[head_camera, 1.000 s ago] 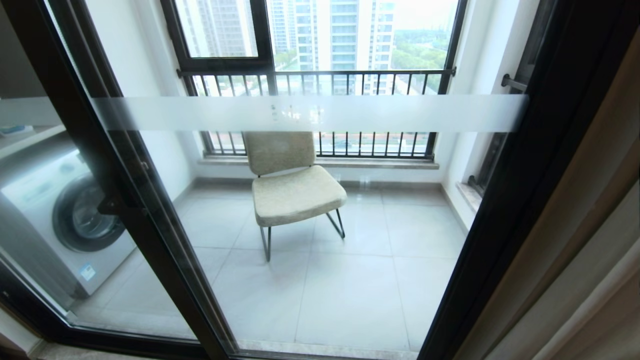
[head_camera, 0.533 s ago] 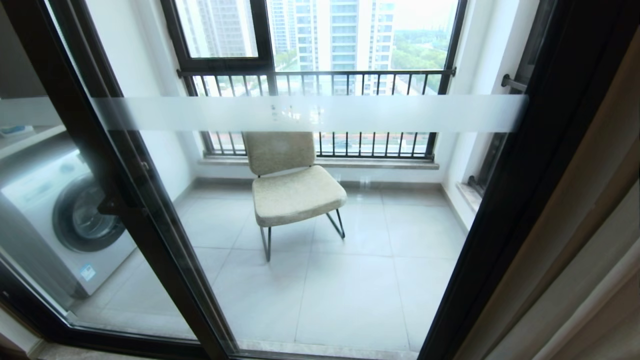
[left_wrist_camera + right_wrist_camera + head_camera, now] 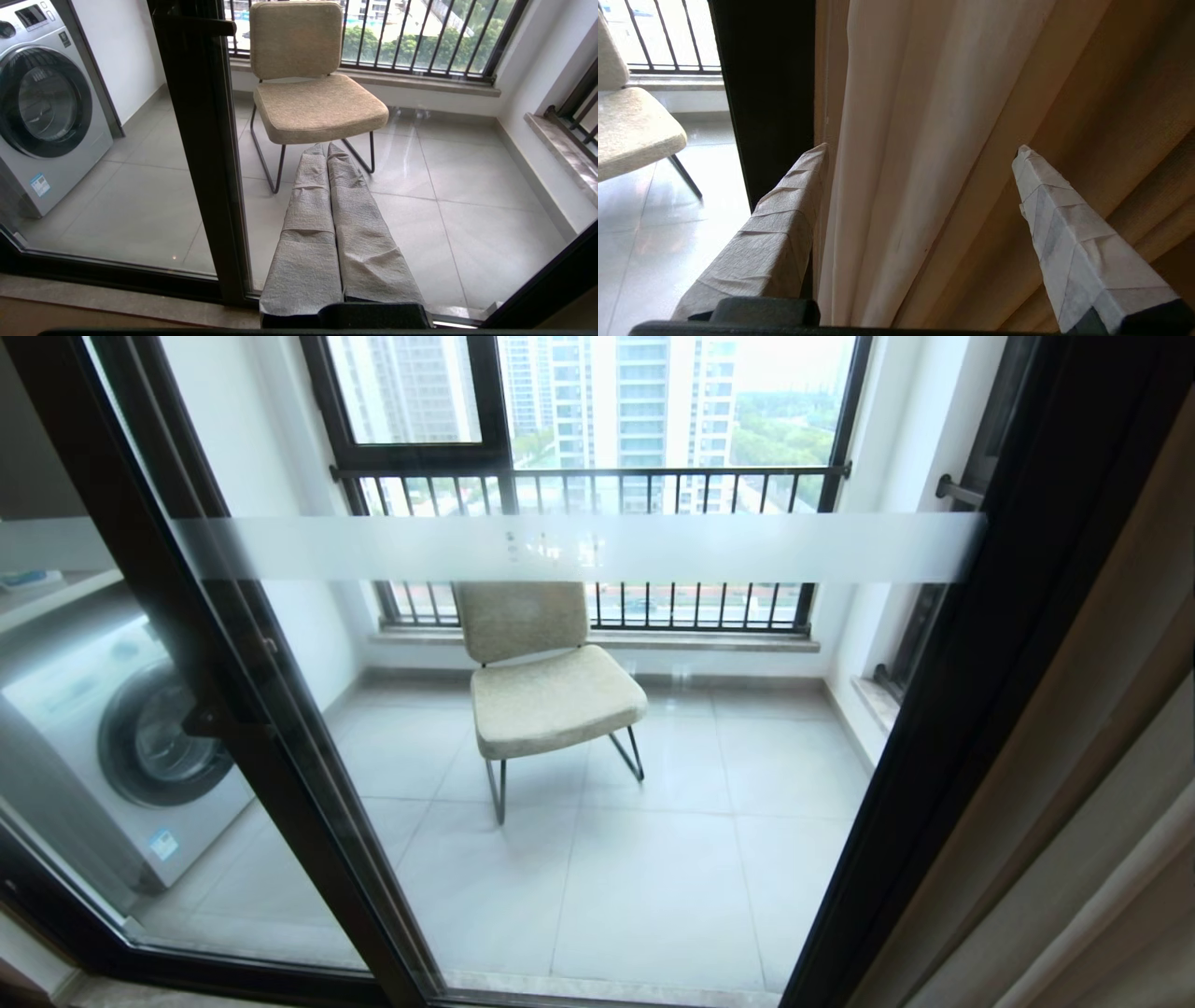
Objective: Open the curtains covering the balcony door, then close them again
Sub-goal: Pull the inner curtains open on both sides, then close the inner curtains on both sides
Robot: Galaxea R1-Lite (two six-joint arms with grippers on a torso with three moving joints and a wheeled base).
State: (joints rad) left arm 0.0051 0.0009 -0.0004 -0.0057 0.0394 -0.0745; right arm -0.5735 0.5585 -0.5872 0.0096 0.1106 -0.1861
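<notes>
With the door point(image 3: 579, 709) uncovered and the curtains point(image 3: 934, 140) bunched at its right edge, the right hand point(image 3: 920, 154) gapes astride their folds, seemingly poised to clench and draw them closed; the left hand point(image 3: 327, 154) idles clenched.

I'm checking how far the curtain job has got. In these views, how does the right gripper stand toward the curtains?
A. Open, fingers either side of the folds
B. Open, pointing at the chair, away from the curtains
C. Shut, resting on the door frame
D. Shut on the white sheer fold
A: in the right wrist view the right gripper stands open, its fingers spread either side of the curtains.
</notes>
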